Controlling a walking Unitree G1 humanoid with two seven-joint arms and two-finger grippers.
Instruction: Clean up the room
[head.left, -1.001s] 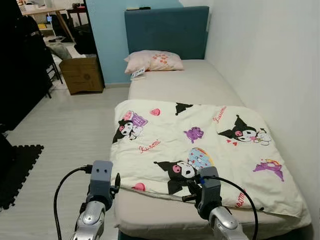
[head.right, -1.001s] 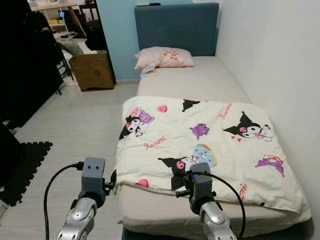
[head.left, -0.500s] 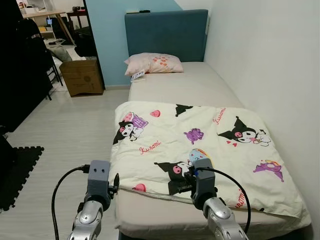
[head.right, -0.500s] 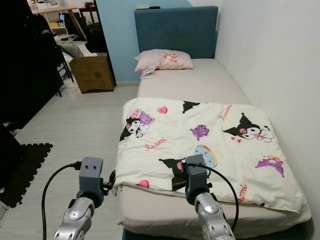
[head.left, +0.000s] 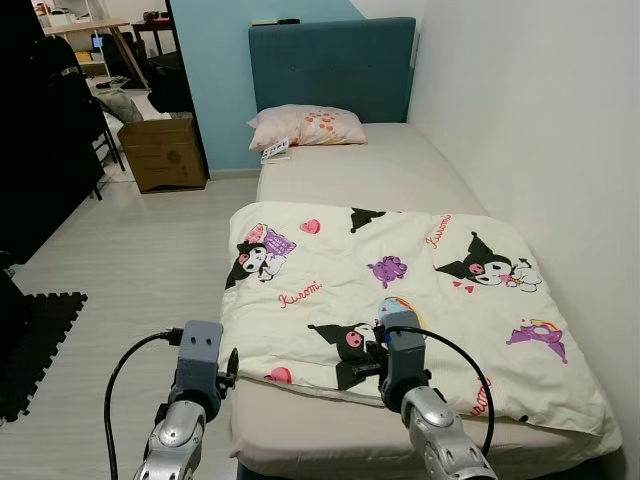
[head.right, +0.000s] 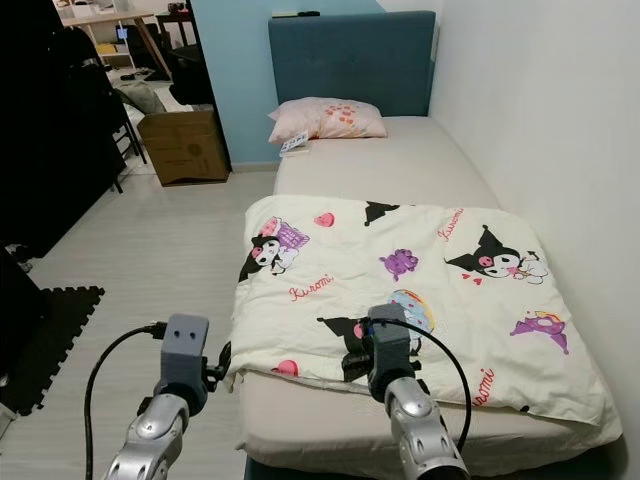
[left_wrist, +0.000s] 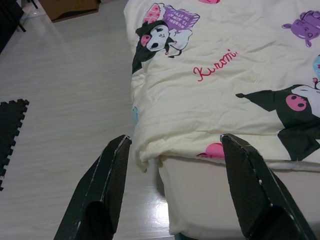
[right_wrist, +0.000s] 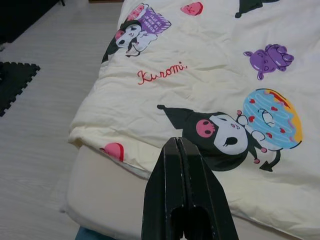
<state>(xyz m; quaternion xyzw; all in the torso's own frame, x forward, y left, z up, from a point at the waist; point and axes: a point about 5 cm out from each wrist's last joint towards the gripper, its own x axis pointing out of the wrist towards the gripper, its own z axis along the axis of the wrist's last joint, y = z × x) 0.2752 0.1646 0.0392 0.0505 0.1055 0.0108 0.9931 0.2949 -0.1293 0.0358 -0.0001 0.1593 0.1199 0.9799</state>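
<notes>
Two end effectors near blanket (head.left: 400, 290) foot edge, left end effector (left_wrist: 172, 150) spread wide, right end effector (right_wrist: 179, 150) closed above it

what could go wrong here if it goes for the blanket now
The left gripper is open around the corner of the cream cartoon-print blanket that overhangs the bed edge; closing too low could also pinch the beige mattress sheet. The right gripper is shut above the blanket, so it may just push the fabric. A one-sided pull could drag the blanket onto the pale wood floor.
</notes>
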